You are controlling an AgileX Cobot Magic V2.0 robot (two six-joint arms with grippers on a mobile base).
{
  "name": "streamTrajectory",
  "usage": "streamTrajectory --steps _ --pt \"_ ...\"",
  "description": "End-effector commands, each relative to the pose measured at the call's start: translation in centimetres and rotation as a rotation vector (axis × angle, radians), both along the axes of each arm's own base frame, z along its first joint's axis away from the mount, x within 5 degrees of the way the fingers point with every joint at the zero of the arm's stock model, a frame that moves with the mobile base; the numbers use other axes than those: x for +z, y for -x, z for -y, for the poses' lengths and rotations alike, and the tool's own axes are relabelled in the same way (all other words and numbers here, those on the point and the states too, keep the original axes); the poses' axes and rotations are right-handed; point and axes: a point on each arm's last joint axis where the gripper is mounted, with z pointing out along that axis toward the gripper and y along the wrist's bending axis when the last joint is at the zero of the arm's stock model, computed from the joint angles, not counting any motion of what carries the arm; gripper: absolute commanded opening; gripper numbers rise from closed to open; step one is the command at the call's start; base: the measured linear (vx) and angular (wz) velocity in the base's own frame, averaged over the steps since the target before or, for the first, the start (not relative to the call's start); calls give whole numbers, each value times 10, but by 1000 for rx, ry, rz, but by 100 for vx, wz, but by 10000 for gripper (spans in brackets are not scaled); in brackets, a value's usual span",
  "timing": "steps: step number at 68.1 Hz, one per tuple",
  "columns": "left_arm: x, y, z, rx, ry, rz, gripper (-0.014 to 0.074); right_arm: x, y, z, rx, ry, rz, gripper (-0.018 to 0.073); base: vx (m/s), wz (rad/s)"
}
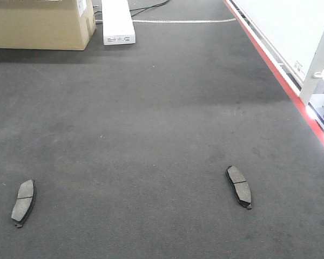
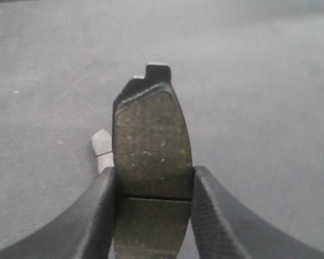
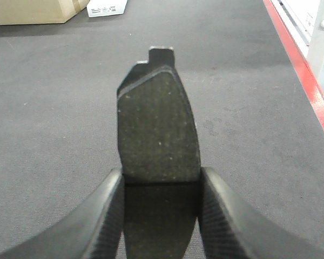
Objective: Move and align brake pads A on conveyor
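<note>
Two brake pads lie flat on the dark grey conveyor (image 1: pixel 162 108), one near the front left (image 1: pixel 24 202) and one near the front right (image 1: pixel 239 186), both pointing roughly away from me. Neither gripper shows in the front view. In the left wrist view my left gripper (image 2: pixel 154 172) is shut on a third brake pad (image 2: pixel 151 135), held above the belt; a lighter pad's end (image 2: pixel 101 147) peeks out beneath it on the left. My right gripper (image 3: pixel 161 172) is shut on a fourth brake pad (image 3: pixel 157 124), friction face up.
A red strip (image 1: pixel 281 75) runs along the belt's right edge, with a white frame (image 1: pixel 318 59) beyond it. A cardboard box (image 1: pixel 38 24) and a long white box (image 1: pixel 117 21) stand at the far left end.
</note>
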Motion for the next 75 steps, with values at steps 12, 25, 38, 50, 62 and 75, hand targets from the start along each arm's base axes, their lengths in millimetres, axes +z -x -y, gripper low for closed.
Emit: streamTrajectory --steps 12,25,38,50,62,75 --pt "37 -34 12 -8 105 27 0 18 -2 0 4 -8 120 -4 0 0" --pt "46 -80 28 15 206 -108 3 18 -2 0 4 -8 120 -4 0 0" --pt "32 -135 43 36 210 -265 4 18 -2 0 4 -8 120 -4 0 0" --pt "8 -180 55 61 210 -390 4 18 -2 0 4 -8 120 -4 0 0" --pt "-17 -214 64 89 231 -477 12 18 -2 0 4 -8 120 -4 0 0" --pt "-47 -241 71 115 230 -564 38 18 -2 0 4 -8 120 -4 0 0"
